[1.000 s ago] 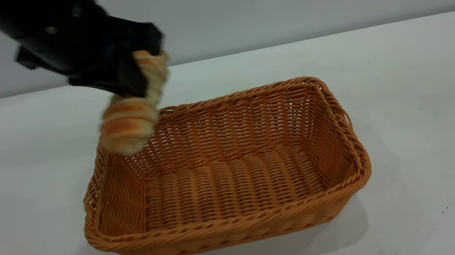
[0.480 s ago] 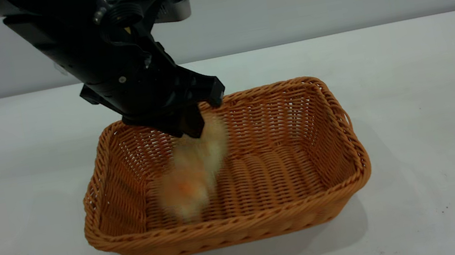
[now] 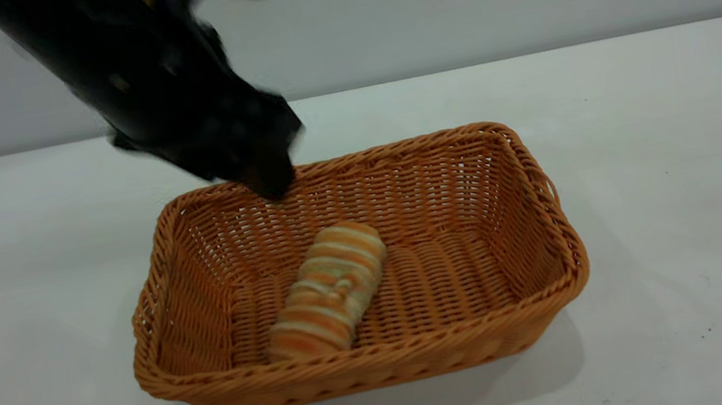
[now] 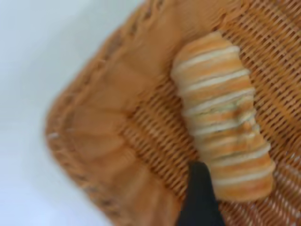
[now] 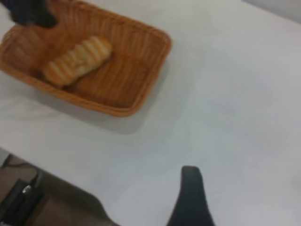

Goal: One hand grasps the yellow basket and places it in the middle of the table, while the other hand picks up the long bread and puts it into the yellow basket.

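The long bread (image 3: 326,290) lies slanted on the floor of the yellow basket (image 3: 531,175), in its left half, with free floor to the right of it. The basket stands on the table (image 3: 683,130), with bare white surface on all sides. My left gripper (image 3: 266,174) hangs over the far rim, upper left of the frame, blurred; I cannot tell if its fingers are apart. My right gripper (image 5: 192,197) is cut off at the frame edge, well apart from the basket; its state I cannot tell either.
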You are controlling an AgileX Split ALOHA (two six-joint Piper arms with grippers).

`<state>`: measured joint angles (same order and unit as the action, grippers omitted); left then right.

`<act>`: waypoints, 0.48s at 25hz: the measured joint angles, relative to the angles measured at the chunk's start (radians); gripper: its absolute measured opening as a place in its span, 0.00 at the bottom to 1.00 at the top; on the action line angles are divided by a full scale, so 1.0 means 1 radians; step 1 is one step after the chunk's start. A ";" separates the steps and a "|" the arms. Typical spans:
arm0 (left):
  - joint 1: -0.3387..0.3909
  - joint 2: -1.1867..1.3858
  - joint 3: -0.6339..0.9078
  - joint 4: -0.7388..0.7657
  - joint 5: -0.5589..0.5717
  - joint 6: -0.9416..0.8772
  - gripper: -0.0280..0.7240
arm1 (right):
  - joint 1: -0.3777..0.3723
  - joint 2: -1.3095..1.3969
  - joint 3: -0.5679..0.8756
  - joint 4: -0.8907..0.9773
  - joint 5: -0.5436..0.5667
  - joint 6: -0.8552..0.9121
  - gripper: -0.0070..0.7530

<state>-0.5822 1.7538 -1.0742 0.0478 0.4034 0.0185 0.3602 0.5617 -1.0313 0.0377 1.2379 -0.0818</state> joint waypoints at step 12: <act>0.000 -0.447 0.000 0.027 0.282 0.000 0.74 | 0.000 -0.172 0.121 -0.026 0.000 0.040 0.78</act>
<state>-0.5822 1.3072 -1.0742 0.0747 0.6853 0.0187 0.3602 0.3901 -0.9102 0.0121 1.2379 -0.0415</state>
